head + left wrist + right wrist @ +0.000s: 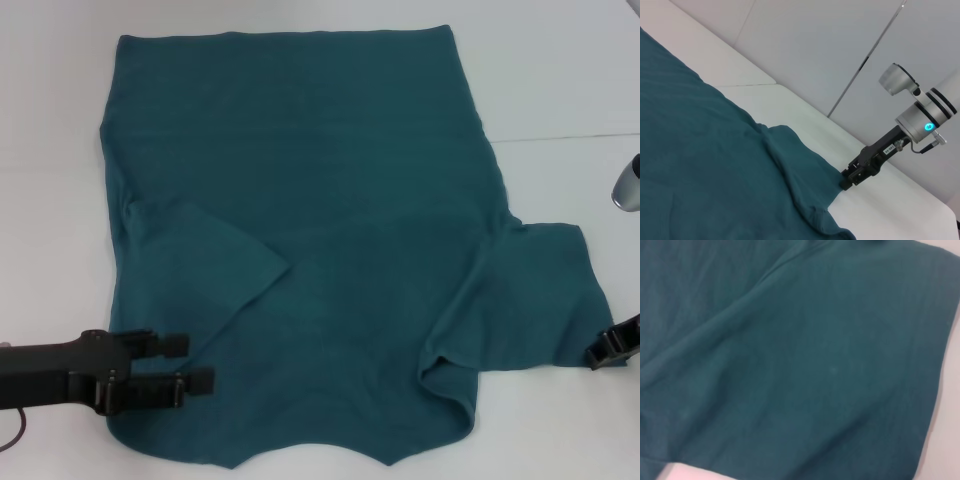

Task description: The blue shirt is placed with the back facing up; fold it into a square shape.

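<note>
The blue shirt [330,230] lies flat on the white table, filling most of the head view. Its sleeve on my left is folded inward over the body, while the sleeve on my right [535,290] spreads out sideways. My left gripper [190,362] hovers open at the shirt's near left edge, with nothing between its fingers. At the outer hem of the spread sleeve sits my right gripper [605,347], which the left wrist view shows touching the sleeve's edge [849,179]. Shirt fabric [790,360] fills nearly all of the right wrist view.
The white table [50,250] extends past the shirt on both sides, with a seam line [570,137] at the right. The right arm's silver joint [628,183] hangs above the table's right edge. Pale wall panels [830,45] stand behind the table.
</note>
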### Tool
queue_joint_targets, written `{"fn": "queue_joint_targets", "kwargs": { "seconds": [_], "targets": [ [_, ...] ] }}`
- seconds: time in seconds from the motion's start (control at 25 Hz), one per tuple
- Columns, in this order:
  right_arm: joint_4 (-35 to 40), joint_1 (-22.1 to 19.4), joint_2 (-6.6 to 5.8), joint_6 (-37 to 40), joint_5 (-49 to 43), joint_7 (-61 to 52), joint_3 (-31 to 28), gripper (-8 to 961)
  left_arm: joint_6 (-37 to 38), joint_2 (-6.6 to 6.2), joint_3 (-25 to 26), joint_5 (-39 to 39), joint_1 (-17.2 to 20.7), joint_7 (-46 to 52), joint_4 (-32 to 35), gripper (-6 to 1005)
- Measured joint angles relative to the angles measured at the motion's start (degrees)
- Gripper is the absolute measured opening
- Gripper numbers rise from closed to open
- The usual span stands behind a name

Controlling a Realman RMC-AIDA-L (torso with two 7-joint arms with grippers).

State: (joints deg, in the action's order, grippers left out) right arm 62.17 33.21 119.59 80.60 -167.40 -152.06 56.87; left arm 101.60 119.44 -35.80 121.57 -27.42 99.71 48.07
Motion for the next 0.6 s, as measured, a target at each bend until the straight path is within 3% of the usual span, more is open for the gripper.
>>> {"fn": "queue_joint_targets", "kwargs": {
  "seconds": [0.12,0.6],
  "targets": [
    [0.28,0.00,0.15,-0.18,0.00,-0.15,0.30,453,0.00,0.00,0.10,0.00,0.00,0.04,0.00,828],
    [2.97,0.54,0.28,1.31,0.33,-0.33,0.12,225,-0.70,0.09,-0.01,-0.27,0.14,0.07,0.00,828]
  ]
}}
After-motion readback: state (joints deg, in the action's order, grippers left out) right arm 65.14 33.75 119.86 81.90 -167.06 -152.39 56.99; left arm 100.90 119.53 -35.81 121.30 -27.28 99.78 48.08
